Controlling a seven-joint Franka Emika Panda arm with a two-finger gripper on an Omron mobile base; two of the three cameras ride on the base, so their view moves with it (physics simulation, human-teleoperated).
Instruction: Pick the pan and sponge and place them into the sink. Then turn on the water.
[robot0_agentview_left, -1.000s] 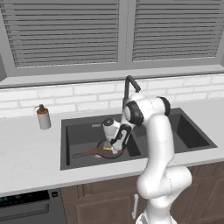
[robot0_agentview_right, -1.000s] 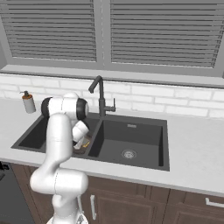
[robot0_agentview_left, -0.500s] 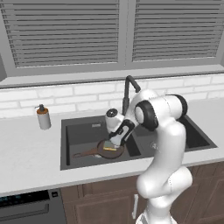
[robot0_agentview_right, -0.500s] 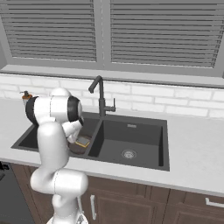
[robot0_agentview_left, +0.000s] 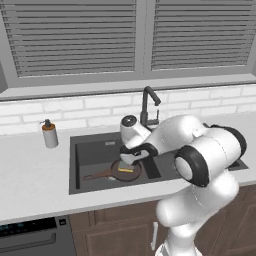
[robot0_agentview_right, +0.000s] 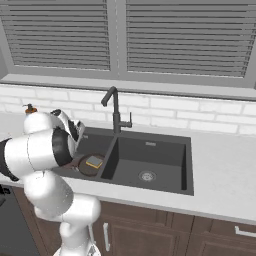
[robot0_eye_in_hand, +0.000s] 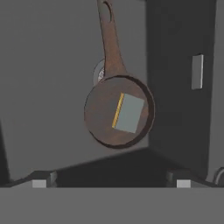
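pan (robot0_eye_in_hand: 117, 111): round, dark brown, with a long thin brown handle; it lies flat on the floor of the sink's (robot0_agentview_left: 87, 152) left basin, close to the central divider, its rim partly covering the round metal drain (robot0_eye_in_hand: 99, 72). sponge (robot0_eye_in_hand: 128, 113): small flat rectangle, grey-green top face up, yellow layer showing along one edge; it rests inside the pan, apart from its rim. gripper (robot0_eye_in_hand: 111, 179): above the pan, looking down on it, fingers spread wide apart, nothing between them. faucet (robot0_agentview_left: 147, 105): tall dark gooseneck behind the divider. soap bottle (robot0_agentview_left: 49, 133): upright on the counter, left of the sink, well apart.
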